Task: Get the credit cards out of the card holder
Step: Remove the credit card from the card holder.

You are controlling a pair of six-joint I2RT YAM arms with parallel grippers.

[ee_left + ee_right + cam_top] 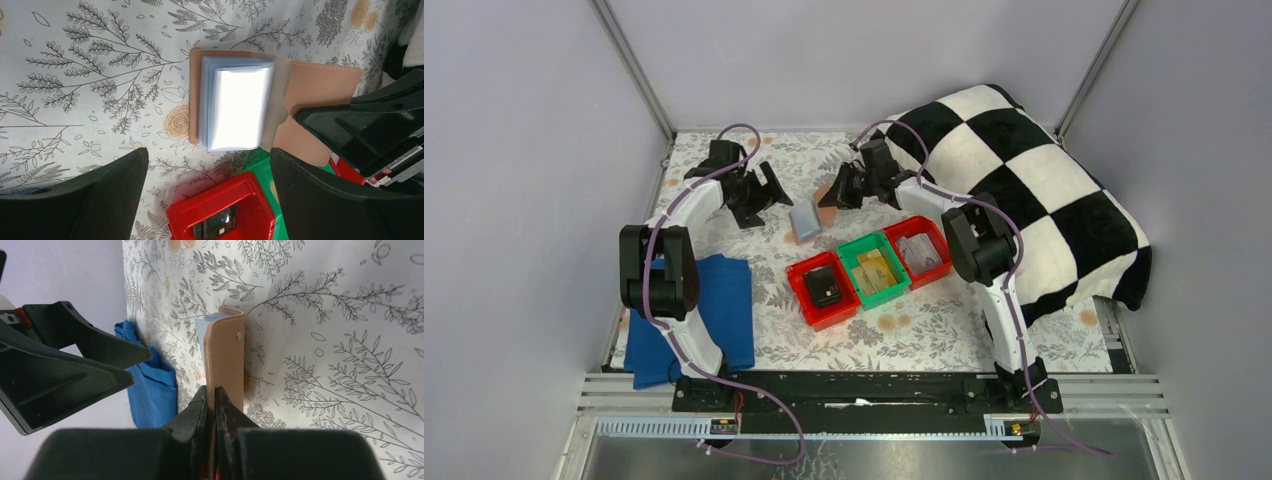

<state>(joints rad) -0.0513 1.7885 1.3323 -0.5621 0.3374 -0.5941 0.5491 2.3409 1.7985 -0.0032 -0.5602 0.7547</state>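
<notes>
One card holder (pixel 320 90) lies opened out on the bench (pixel 924 330), toward the far edge and about midway between its left and right edges. It is between the two hands. On its left half sits one stack of pale blue cards (pixel 240 107) with a clear flap over one side. How many cards are in the stack cannot be told.

The right hand (pixel 212 395) is almost fully closed, pinching the edge of the holder's pink cover between its two fingers. The left hand (pixel 209 152) is spread wide to the left of the cards, both fingers short of the stack. It grips nothing.

Three bins stand in a slanting row nearer the middle of the bench. There is a red bin (pixel 829 320) with one black wallet (pixel 824 287) in it, a green bin (pixel 861 243) in the middle, and a second red bin (pixel 934 272).

One blue cloth (pixel 724 300) lies by the left edge. One black-and-white checked blanket (pixel 1044 190) is heaped over the far right corner.
</notes>
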